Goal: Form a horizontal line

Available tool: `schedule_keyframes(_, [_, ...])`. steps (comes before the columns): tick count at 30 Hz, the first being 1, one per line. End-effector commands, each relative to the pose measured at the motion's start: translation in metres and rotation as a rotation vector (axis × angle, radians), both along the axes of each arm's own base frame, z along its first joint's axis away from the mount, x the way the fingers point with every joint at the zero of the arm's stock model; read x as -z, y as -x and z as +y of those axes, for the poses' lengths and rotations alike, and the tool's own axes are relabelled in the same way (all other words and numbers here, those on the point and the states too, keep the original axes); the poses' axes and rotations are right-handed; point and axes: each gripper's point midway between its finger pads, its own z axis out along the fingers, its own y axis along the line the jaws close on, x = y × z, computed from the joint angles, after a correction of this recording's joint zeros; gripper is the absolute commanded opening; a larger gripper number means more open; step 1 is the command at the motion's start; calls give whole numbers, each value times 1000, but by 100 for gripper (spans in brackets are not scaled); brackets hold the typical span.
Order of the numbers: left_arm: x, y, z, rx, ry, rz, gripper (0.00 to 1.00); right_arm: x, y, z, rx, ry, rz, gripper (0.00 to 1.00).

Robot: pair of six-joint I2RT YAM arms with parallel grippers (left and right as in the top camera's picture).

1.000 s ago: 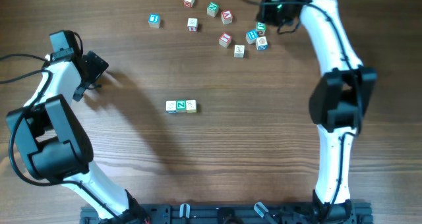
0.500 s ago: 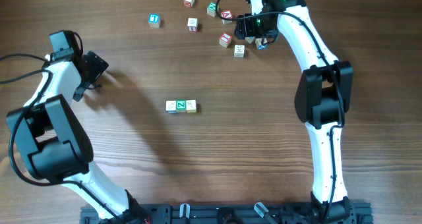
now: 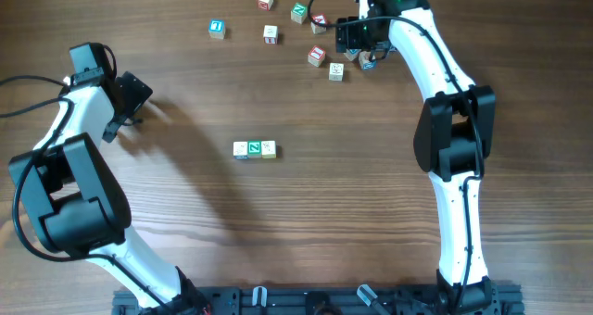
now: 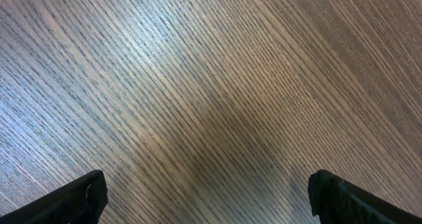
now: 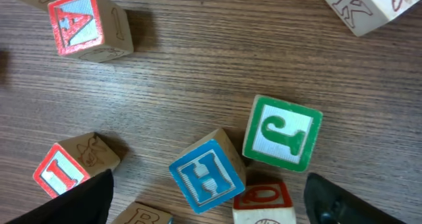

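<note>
Near the middle of the table (image 3: 306,213), a little toward the left arm's side, the horizontal line (image 3: 254,149) is lying as a short straight row of letter cubes touching side to side; a green face is showing in its middle between paler ones; both arms are standing well apart from it.

Along the far edge, loose cubes are lying scattered; a blue-faced cube (image 3: 216,28) is sitting farthest left, a green-faced cube (image 3: 298,13) further right, and a red-faced cube (image 3: 316,56) nearer the row.

Over the right end of that scatter the right gripper (image 3: 357,42) is hovering; in the right wrist view its fingers (image 5: 79,201) are showing at the two lower corners, spread wide and pinching nothing; between them, on the wood, a blue H cube (image 5: 206,176) is lying turned at an angle, just beside a green J cube (image 5: 283,133), with a red O cube (image 5: 264,201) crowding in below both; a red A cube (image 5: 89,26) is sitting apart toward the upper left, a red I cube (image 5: 62,174) is lying close to the left-hand finger, and a pale K cube (image 5: 369,6) is peeking in at the upper right corner.

At the left side of the table the left gripper (image 3: 130,97) is hanging over bare wood; its fingers (image 4: 72,201) are standing spread wide apart, holding nothing.
</note>
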Motion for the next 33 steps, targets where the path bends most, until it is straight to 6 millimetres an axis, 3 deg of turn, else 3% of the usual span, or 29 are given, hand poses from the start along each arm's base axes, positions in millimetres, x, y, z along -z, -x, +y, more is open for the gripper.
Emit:
schedule_keyframes(1, [0, 0, 3, -2, -6, 4, 100, 11, 6, 22, -4, -120, 52, 93])
schedule_keyframes(10, [0, 0, 3, -2, -6, 4, 100, 4, 10, 71, -92, -160, 9, 94])
schedule_keyframes(17, [0, 0, 3, -2, -6, 4, 100, 9, -5, 32, 7, 41, -52, 100])
schedule_keyframes(28, [0, 0, 3, -2, -6, 4, 100, 14, -1, 22, 89, 52, -18, 100])
schedule_keyframes(33, [0, 0, 3, -2, -6, 4, 100, 30, 6, 27, 69, 32, 28, 100])
